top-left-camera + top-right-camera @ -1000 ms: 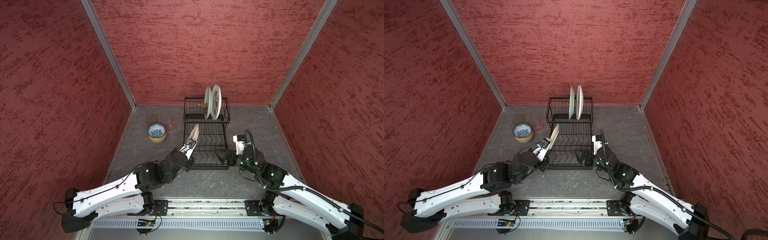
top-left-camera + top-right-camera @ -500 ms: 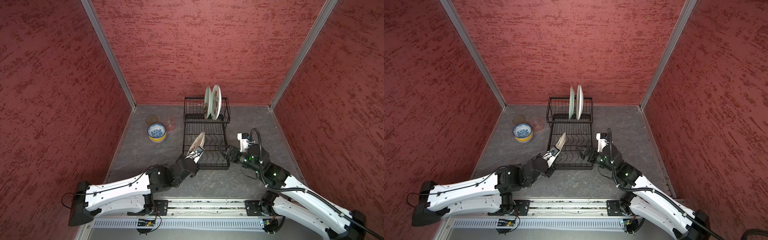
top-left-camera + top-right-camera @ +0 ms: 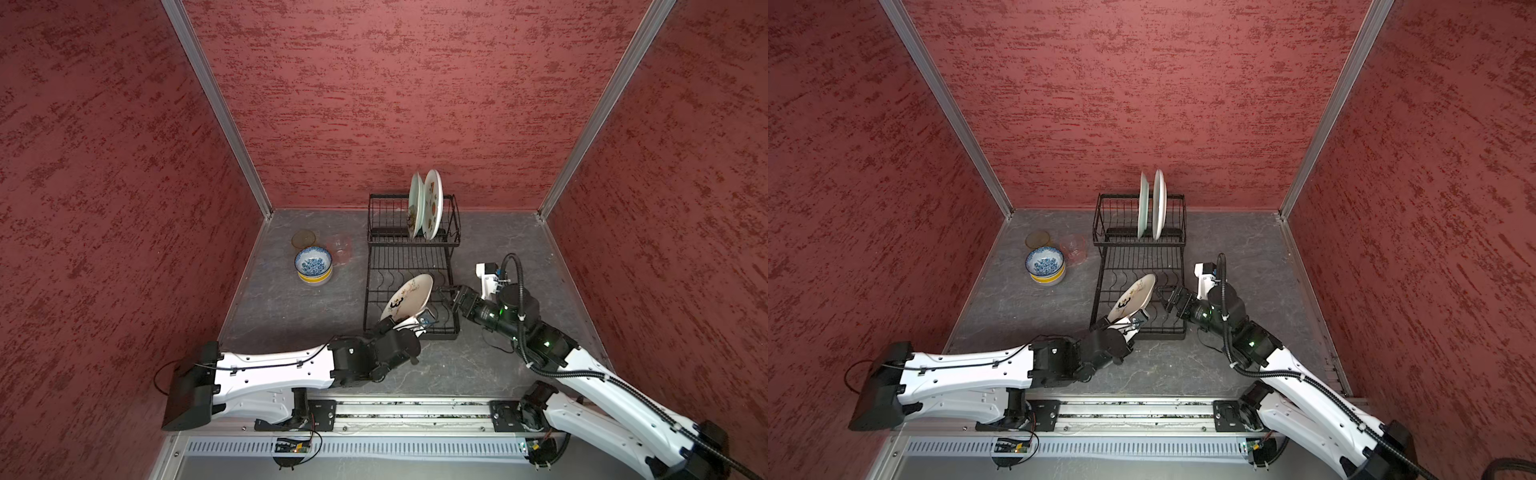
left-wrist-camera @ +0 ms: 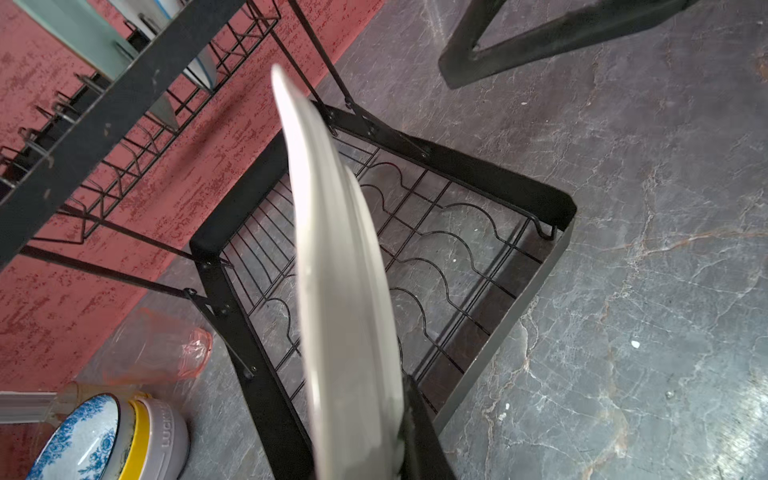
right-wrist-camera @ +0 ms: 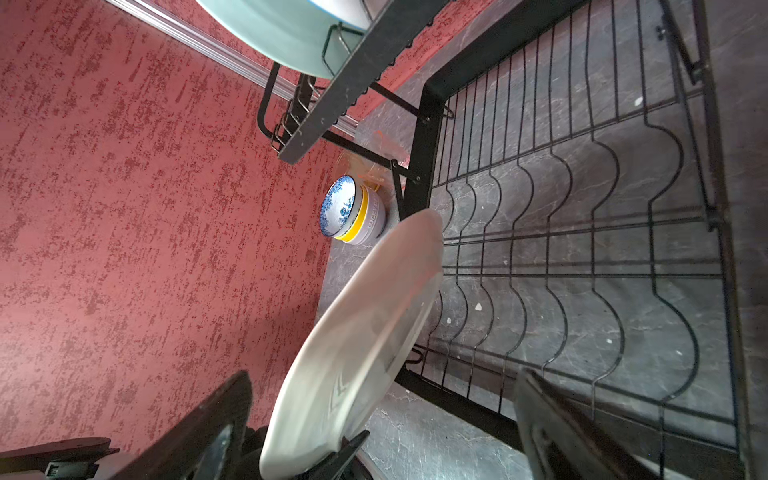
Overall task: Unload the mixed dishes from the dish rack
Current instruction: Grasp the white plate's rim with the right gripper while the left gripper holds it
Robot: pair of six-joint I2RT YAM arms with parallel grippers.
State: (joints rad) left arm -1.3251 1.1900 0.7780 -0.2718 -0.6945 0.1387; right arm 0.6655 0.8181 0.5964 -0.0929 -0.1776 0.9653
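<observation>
Plate [image 3: 409, 297]: white, with a dark mark and faint pattern on the face turned up. It is tilted, raised edge toward the back wall, over the near left part of the flat front tier of the dish rack [image 3: 411, 266]. Left jaws pinch its lower rim. The left wrist view shows the plate edge-on, running out from the pinch, with rack wires below it. Contact between plate and wires: cannot tell.

Right jaws are spread wide and hold nothing, just beside the plate's raised edge on its right. In the right wrist view the two dark fingers [image 5: 199, 428] stand either side of the plate with clear gaps.

Back tier of the rack: two more plates on edge, side by side, a pale green plate [image 3: 415, 205] and a plate with red motifs [image 3: 433, 203].

Left of the rack, on the grey marbled table [image 3: 291, 324], is a stack of three bowls: blue-white bowl [image 3: 313, 261] on top, yellow bowl [image 4: 139, 436] under it, pale bowl [image 4: 168, 440] at the bottom. Amber glass [image 3: 304, 239] sits behind the stack, toward the left wall. Pinkish glass [image 3: 340, 248] sits between stack and rack, near the rack's left side.

Left arm [image 3: 270, 370] and right arm [image 3: 582, 370] reach in from a rail [image 3: 395, 409] along the near edge. Red textured walls [image 3: 374, 104] close three sides.
</observation>
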